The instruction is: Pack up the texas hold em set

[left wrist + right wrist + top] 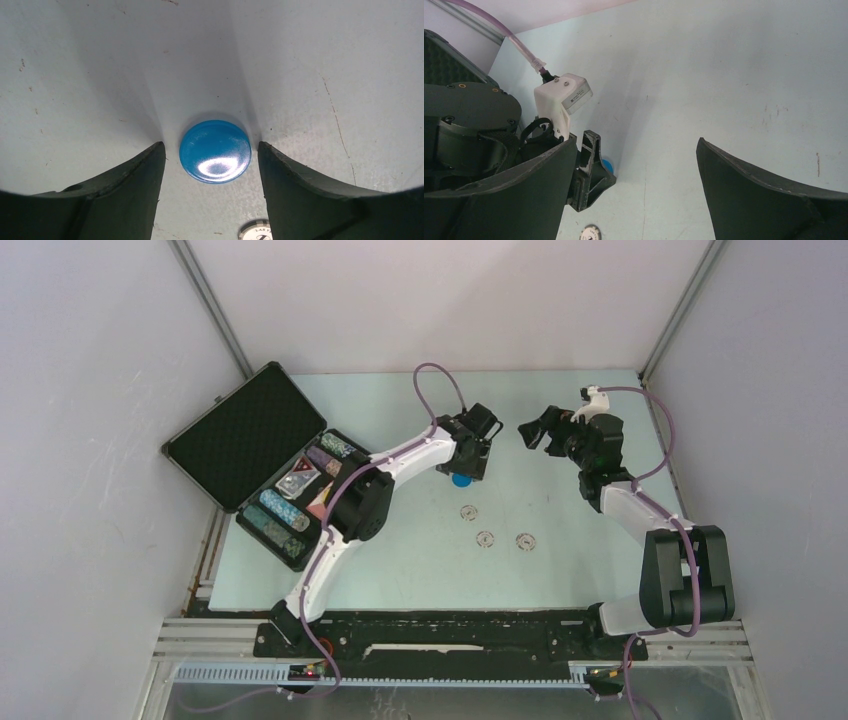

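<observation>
Your left end effector [210,146] sits open, straddling the blue disc [215,151] at frame centre on the table [75,75]. Your right end effector [636,142] is spread wide and holds nothing.

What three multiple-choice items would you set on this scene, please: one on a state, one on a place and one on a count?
1. The briefcase is:
A. shut
B. open
C. upside down

2. The blue disc lies:
A. inside the briefcase
B. on the table, between the fingers of the left end effector
C. on top of another disc

3. How many white discs lie loose on the table?
A. one
B. three
C. five

Answers:
1 B: it lies spread open, with its chip rows showing.
2 B: the left wrist view shows it on the table with a finger on either side.
3 B: the top view shows three.
</observation>
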`<action>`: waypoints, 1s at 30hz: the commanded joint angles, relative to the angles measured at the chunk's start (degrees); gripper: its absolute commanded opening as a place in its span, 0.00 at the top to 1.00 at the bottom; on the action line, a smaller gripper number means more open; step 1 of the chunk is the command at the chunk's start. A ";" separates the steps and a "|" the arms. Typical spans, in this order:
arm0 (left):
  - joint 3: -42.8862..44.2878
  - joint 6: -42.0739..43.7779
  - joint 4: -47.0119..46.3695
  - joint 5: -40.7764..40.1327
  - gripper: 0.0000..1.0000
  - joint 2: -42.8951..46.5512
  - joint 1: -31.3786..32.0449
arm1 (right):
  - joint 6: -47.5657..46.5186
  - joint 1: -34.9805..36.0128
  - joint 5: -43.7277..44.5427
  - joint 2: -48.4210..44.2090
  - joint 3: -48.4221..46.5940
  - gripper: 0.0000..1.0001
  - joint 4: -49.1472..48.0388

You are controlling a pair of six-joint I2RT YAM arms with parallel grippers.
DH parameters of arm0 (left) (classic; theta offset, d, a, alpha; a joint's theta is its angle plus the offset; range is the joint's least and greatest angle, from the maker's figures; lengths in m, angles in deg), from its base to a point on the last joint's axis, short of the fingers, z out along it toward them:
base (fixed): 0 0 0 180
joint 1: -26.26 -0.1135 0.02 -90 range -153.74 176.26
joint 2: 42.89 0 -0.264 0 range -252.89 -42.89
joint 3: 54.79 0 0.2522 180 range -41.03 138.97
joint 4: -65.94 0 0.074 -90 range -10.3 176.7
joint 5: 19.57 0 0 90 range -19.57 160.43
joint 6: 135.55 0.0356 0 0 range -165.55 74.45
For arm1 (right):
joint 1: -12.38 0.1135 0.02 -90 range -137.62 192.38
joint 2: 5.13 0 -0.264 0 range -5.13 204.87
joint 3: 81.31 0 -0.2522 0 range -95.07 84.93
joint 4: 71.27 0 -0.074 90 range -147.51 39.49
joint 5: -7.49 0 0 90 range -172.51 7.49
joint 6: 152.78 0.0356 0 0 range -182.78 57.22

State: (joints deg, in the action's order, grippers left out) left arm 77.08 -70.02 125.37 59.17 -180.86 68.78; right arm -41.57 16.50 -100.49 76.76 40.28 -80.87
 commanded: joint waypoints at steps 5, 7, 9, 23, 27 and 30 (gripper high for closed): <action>1.25 -0.61 1.28 -1.14 0.29 -0.28 0.58 | 0.90 -0.35 -0.24 0.00 -2.38 0.00 -1.24; 0.74 -0.38 0.80 -1.12 0.31 0.06 0.55 | 0.88 -0.36 -0.26 0.04 -2.38 0.00 -1.25; 0.76 -0.07 0.73 -0.92 0.33 0.12 0.56 | 0.95 -0.34 -0.22 0.07 -2.38 0.00 -1.17; -4.99 0.86 -1.55 -0.98 0.55 5.73 0.62 | 1.69 -0.41 -0.85 0.49 -2.38 0.00 -1.76; -5.36 0.54 -1.55 -0.30 0.58 6.63 0.59 | 1.60 -0.43 -1.09 0.79 -2.38 0.00 -2.13; -7.10 0.53 -2.31 -0.32 0.58 8.35 0.62 | 1.63 -0.34 -0.99 0.82 -2.38 0.00 -2.18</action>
State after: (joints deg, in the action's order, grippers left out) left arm 72.66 -69.58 123.79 59.01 -178.20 69.24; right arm -40.57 16.47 -101.12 77.18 40.28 -80.95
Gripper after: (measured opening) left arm 0.548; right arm 0.993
